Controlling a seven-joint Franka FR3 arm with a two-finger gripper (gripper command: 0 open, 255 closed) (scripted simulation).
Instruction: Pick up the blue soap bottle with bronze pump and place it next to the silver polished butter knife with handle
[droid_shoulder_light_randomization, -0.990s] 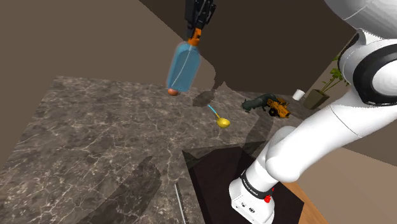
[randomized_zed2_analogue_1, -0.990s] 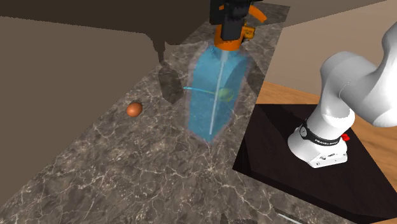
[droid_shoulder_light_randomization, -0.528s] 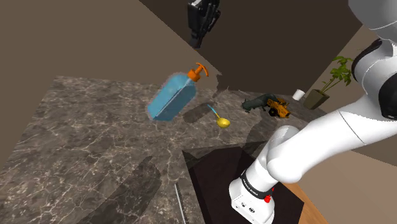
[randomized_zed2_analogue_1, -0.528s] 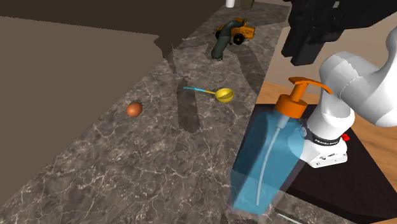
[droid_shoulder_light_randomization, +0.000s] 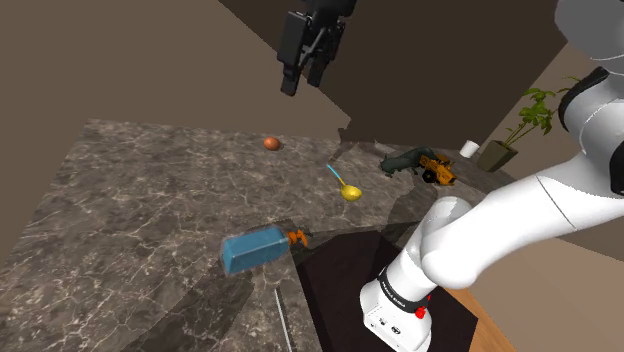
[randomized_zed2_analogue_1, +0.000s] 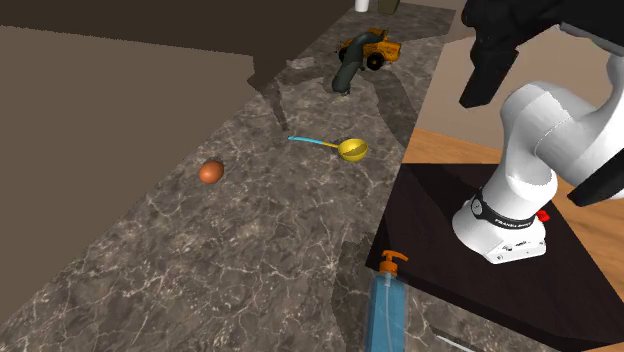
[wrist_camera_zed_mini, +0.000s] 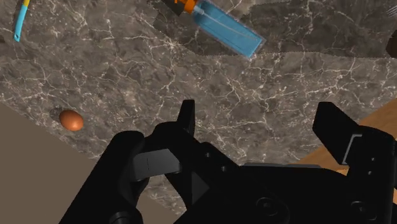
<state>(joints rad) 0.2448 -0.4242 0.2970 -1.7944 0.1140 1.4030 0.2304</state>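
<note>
The blue soap bottle lies on its side on the marbled counter, its orange pump pointing at the black stand. It also lies at the counter's near edge in the second exterior view and far beyond the fingers in the wrist view. The butter knife is a thin silver strip just below the bottle in the shoulder view. My gripper hangs high above the counter, open, with nothing between its fingers. It is well clear of the bottle.
A brown egg sits toward the back of the counter, a yellow spoon with a blue handle nearer the middle. A dark toy animal and an orange toy vehicle stand at the far end. The black stand borders the counter.
The bottle left the gripper, dropped and tipped over, and now lies flat on the counter by the stand. The gripper stayed high and its fingers have spread apart.
</note>
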